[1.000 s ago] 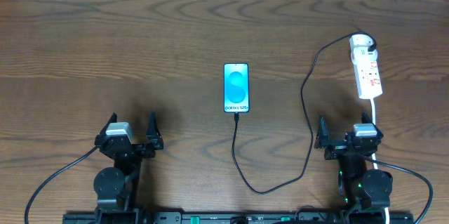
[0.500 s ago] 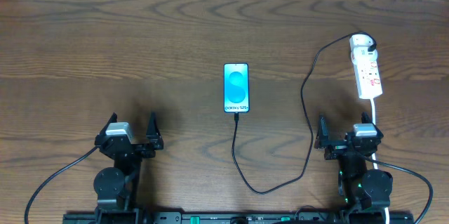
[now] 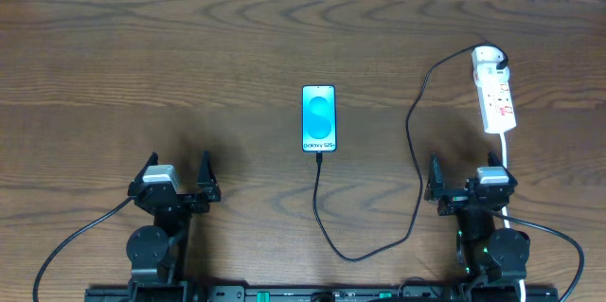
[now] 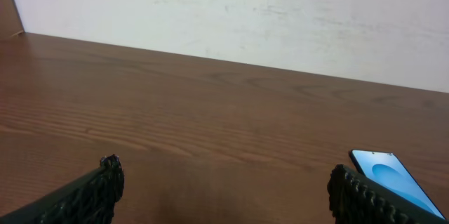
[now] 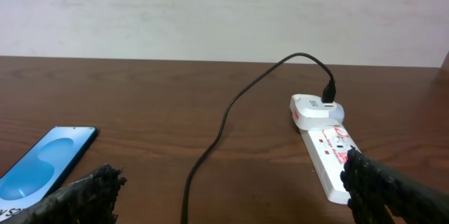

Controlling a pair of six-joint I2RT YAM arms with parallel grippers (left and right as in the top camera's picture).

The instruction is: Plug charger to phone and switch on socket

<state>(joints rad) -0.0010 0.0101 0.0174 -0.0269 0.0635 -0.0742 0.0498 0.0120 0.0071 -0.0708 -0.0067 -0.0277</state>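
Tabletop [image 3: 189, 56]: dark brown wood with wavy grain; the wall [image 4: 280, 13] behind it is off-white with faint grey scuffs and one small red speck. Phone [image 3: 319, 118]: black frame, bright blue-and-white screen, dark lettering at its bottom; charger [image 3: 413, 151]: black cable. Socket [image 3: 496, 98]: white with red markings, white cord [image 3: 508, 146]; left claw [image 4: 224, 189] and right claw [image 5: 231, 196]: black with a cross-hatched texture.

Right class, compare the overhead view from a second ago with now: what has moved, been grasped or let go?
Nothing visibly changed. The phone, the charger running from the phone's bottom edge to the socket, and the open left gripper and right gripper all stayed where they were.
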